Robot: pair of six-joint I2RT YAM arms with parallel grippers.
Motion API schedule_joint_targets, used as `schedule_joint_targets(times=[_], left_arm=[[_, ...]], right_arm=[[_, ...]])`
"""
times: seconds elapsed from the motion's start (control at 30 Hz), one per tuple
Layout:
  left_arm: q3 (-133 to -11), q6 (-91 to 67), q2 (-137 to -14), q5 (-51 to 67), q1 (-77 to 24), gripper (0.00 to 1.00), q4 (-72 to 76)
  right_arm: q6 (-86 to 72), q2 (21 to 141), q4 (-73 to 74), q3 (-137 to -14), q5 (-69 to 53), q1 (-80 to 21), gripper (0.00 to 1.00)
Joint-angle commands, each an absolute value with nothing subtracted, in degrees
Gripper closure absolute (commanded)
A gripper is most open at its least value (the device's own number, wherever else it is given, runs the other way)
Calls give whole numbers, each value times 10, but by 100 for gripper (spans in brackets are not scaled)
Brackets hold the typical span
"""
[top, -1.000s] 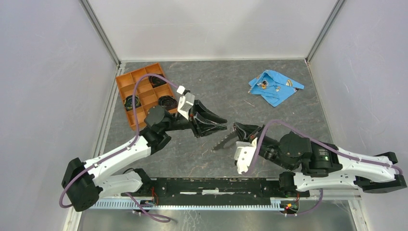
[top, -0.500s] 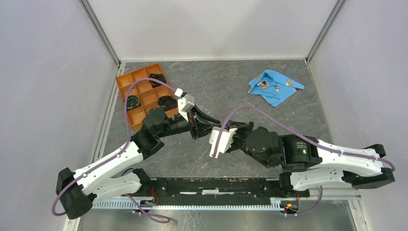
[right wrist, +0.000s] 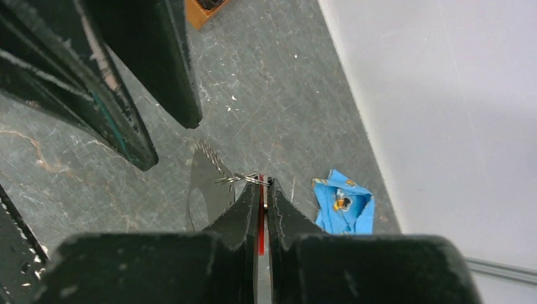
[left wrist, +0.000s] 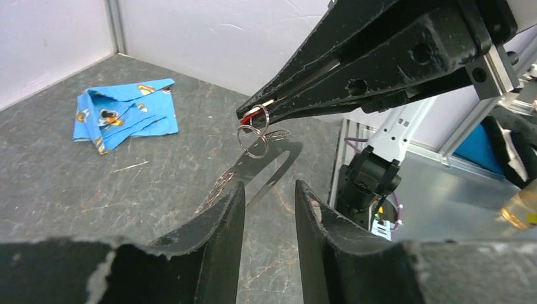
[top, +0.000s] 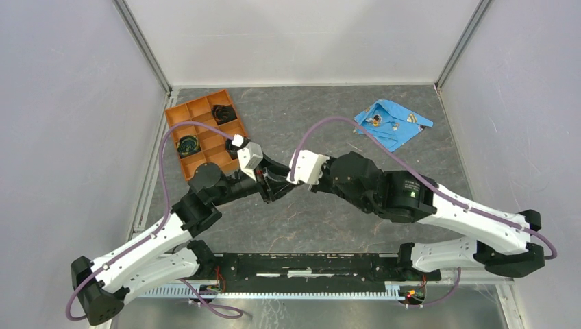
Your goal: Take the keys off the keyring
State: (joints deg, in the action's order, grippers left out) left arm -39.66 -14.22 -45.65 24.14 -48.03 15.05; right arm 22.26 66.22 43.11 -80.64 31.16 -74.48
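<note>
My right gripper (right wrist: pixel 260 185) is shut on the red-headed key (right wrist: pixel 260 221), seen as a thin red strip between its pads. The thin silvery keyring (right wrist: pixel 240 179) hangs from the key at the fingertips. In the left wrist view the right gripper (left wrist: pixel 246 118) comes in from the upper right, with the key (left wrist: pixel 254 114) and the keyring (left wrist: pixel 254 140) dangling below its tip. My left gripper (left wrist: pixel 269 189) is open and empty, just below and short of the ring. In the top view the left gripper (top: pixel 278 184) and the right gripper (top: pixel 290 182) meet at mid-table, and the key is hidden.
An orange compartment tray (top: pixel 179 114) with black coiled rings stands at the back left, close behind the left arm. A crumpled blue cloth (top: pixel 392 127) with small coloured printed pictures lies at the back right; it also shows in the left wrist view (left wrist: pixel 120 114). The walls are grey.
The right arm has swung left and forward, carrying the key up to the left gripper. The left arm has drawn back a little to the left. The two grippers now meet tip to tip.
</note>
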Motion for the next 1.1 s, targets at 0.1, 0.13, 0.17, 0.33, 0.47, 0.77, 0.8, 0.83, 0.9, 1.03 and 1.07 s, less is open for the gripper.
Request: schedule_joint_targets(times=[0.1, 0.13, 0.17, 0.33, 0.47, 0.77, 0.8, 0.83, 0.9, 1.03, 1.07], left_arm=[[-398, -91, -463, 194, -483, 63, 151], [-396, -91, -464, 189, -483, 64, 155], [-393, -91, -463, 185, -483, 64, 162], [-393, -87, -475, 167, -493, 65, 175], [-400, -77, -491, 148, -504, 66, 176], [-405, -64, -515, 99, -533, 67, 200], [-405, -61, -515, 93, -535, 67, 200], [-404, -59, -513, 84, -537, 67, 200], [-400, -55, -507, 68, -538, 68, 200], [-398, -53, -503, 60, -539, 68, 207], [-397, -53, -505, 62, -539, 68, 211]], right_arm=[[149, 687, 422, -852, 210, -693, 100], [143, 689, 422, -854, 206, -689, 100], [140, 692, 422, -855, 201, -687, 99], [127, 706, 431, -873, 204, -680, 100], [120, 708, 430, -875, 208, -679, 100], [116, 709, 438, -878, 215, -679, 99], [116, 709, 440, -877, 217, -679, 100], [117, 708, 441, -876, 218, -679, 100], [119, 708, 445, -875, 218, -679, 100], [121, 708, 444, -871, 213, -679, 100], [122, 707, 443, -870, 211, -679, 100]])
